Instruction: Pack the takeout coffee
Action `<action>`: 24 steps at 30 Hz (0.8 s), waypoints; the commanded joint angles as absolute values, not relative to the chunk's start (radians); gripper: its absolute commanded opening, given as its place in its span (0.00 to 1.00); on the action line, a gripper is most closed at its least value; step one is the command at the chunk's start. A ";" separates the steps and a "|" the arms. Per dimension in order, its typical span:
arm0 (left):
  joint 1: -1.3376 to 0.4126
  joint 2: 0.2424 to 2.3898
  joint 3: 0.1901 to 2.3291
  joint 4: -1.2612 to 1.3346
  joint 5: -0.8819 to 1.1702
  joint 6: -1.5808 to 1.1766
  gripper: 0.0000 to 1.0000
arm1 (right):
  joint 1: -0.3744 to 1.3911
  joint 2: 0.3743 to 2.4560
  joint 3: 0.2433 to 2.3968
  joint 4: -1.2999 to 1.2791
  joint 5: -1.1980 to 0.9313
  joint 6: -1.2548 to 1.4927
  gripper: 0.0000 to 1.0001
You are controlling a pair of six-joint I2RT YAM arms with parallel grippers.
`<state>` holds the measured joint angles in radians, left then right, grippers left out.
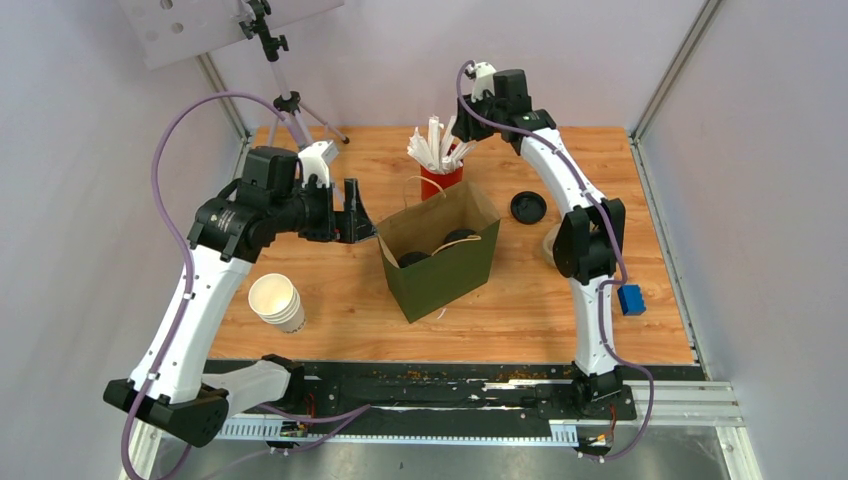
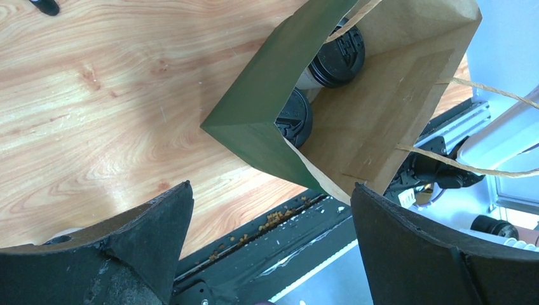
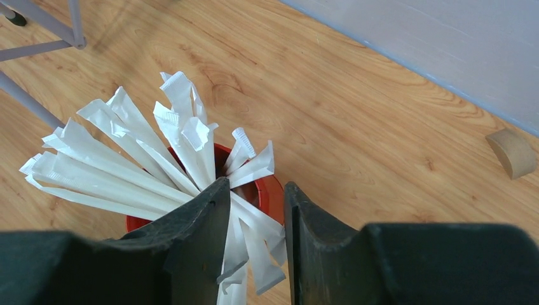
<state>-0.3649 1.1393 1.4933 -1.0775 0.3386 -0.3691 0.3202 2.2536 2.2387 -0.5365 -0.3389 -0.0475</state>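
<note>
No text, brand or number can be read anywhere. The black lids in the bag carry raised lettering, too blurred to make out; a small pale mark on the left arm is too tiny to read

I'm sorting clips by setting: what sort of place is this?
Likely a robot lab test cell, not a café: two arms mounted on a metal rail at the edge of a wooden table, bare walls with metal framing, a tripod behind.

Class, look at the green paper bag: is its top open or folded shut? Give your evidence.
Open. The green paper bag has its mouth gaping upward, and two black-lidded cups show inside it from above.
</note>
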 commanded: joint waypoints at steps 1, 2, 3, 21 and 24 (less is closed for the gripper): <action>-0.360 1.113 1.489 -1.051 0.360 -0.375 1.00 | 0.328 2.176 2.237 -0.540 -0.345 -0.029 0.36; -0.360 1.110 1.488 -1.051 0.361 -0.376 1.00 | 0.329 2.171 2.237 -0.539 -0.344 -0.029 0.34; -0.360 1.107 1.487 -1.051 0.361 -0.375 1.00 | 0.330 2.167 2.237 -0.537 -0.343 -0.029 0.31; -0.360 1.082 1.479 -1.050 0.368 -0.377 1.00 | 0.334 2.106 2.270 -0.605 -0.340 -0.039 0.00; -0.360 1.075 1.475 -1.054 0.368 -0.378 1.00 | 0.334 2.096 2.265 -0.621 -0.284 -0.018 0.16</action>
